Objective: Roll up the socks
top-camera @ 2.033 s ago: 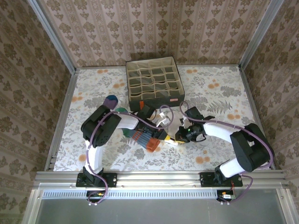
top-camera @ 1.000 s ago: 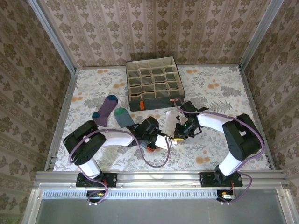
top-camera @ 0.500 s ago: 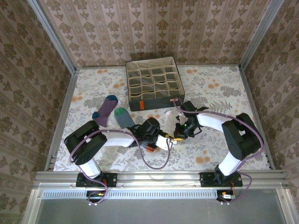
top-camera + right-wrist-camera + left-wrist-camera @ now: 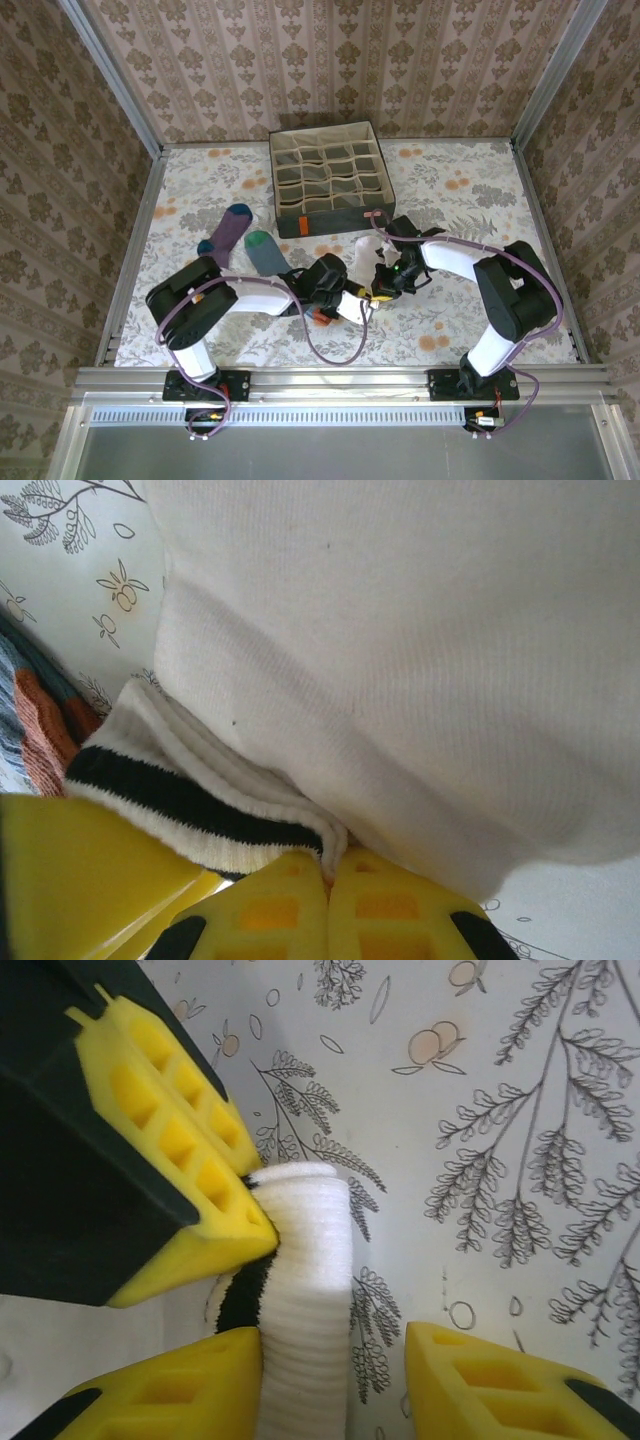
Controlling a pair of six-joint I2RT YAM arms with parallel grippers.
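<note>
Near the centre of the surface (image 4: 455, 205), the right claw (image 4: 328, 868) is clenching the cuff of the black-striped white sock (image 4: 305, 1280), whose long axis is running lengthwise between the released left claw (image 4: 335, 1360) fingers.

left arm (image 4: 245, 294): elbow folded above its base, forearm low, running toward 3 o'clock
left gripper (image 4: 350, 304): jaws apart; on the wrist camera one pad (image 4: 190, 1385) touches the white sock (image 4: 305, 1290), the other stands clear of it
right arm (image 4: 462, 262): elbow out at 3 o'clock, forearm reaching toward 9 o'clock
right gripper (image 4: 379, 289): pointing to 8 o'clock, pads (image 4: 385, 905) pressed together, pinching the sock's cuff
tips: close together, right gripper at 3 o'clock of left gripper
</note>
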